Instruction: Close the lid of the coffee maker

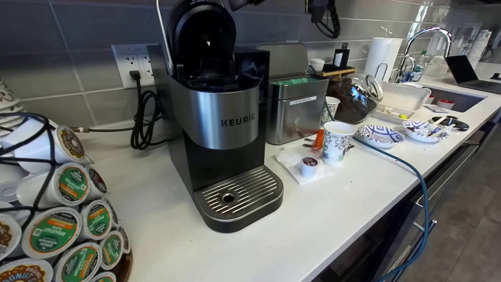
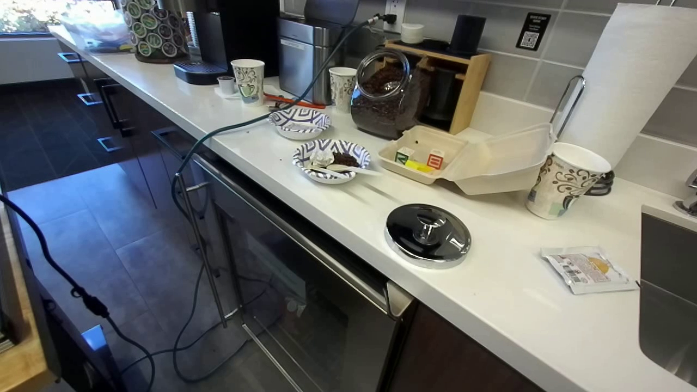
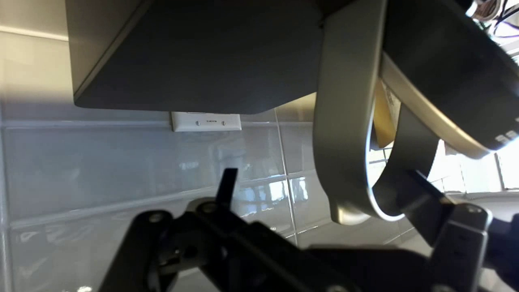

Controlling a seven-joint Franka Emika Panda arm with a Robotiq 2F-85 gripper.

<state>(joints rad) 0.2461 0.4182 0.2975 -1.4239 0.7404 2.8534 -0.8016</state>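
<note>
In an exterior view the coffee maker [image 1: 223, 117], its lid [image 1: 203, 35] raised upright with the black inside showing, stands on the counter [image 1: 332, 211] just left of a metal box [image 1: 293, 113]. In the wrist view the pincer [image 3: 324, 182] is spread wide; the lid's silver handle [image 3: 344, 129] shows in the gap, touching or not I cannot tell. A paper cup [image 1: 336, 141] and a coffee pod [image 1: 309, 169] sit right of the coffee maker.

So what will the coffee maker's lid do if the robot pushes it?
The lid stands raised, attached at its lower end, so it will probably swing down instead of sliding off the coffee maker. It looks hard and glossy, so it likely won't bend. The smooth, curved handle band might be slippery.
</note>
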